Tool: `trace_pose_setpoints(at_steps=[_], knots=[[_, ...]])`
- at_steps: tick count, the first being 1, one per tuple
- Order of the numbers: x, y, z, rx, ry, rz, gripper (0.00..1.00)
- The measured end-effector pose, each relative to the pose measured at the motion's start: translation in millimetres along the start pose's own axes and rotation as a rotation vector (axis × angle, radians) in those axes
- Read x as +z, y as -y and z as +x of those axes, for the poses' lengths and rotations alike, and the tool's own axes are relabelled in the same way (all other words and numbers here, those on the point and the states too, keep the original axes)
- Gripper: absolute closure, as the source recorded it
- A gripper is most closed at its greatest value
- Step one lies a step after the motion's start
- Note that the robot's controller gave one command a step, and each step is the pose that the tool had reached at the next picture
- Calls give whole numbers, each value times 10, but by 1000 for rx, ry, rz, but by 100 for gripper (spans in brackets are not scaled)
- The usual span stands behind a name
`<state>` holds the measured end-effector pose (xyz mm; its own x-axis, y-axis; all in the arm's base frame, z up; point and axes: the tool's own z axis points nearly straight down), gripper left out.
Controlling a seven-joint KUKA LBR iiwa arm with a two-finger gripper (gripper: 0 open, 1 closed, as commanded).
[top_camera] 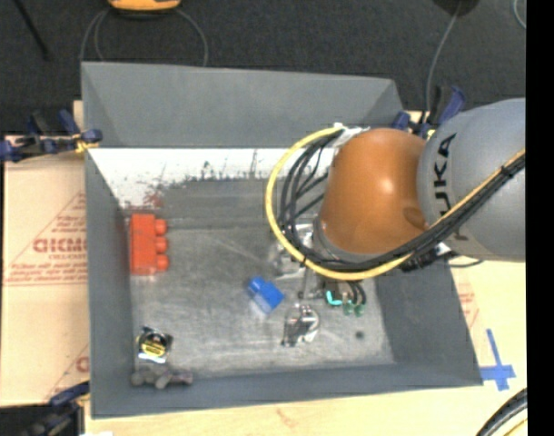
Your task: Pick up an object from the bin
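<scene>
Centrally placed: gripper (pixel 300 327), low over the floor of the grey metal bin (pixel 104 271), toward its front middle; how far open it is, and whether it has hold of anything, cannot be told. Just beside it, up and to the view's left: small blue block (pixel 264 293). Just right: small teal-green piece (pixel 345 302). Well apart, left: orange-red brick (pixel 148 243). Front-left corner: small yellow-and-black item (pixel 153 345); dark grey lumps (pixel 161 379).

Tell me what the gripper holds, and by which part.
Nothing that shows: the gripper is low over the bin floor, beside a small blue piece.
</scene>
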<state>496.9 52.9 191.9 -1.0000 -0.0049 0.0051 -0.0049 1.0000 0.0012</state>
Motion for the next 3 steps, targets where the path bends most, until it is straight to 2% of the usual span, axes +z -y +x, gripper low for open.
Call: trace_pose_setpoints(at_steps=[1, 2, 3], knots=[[1203, -258, -319, 123, 14, -2, 0], [1177, 536, -319, 139, 16, -1, 0], [1150, 510, -338, 137, 22, -3, 100]])
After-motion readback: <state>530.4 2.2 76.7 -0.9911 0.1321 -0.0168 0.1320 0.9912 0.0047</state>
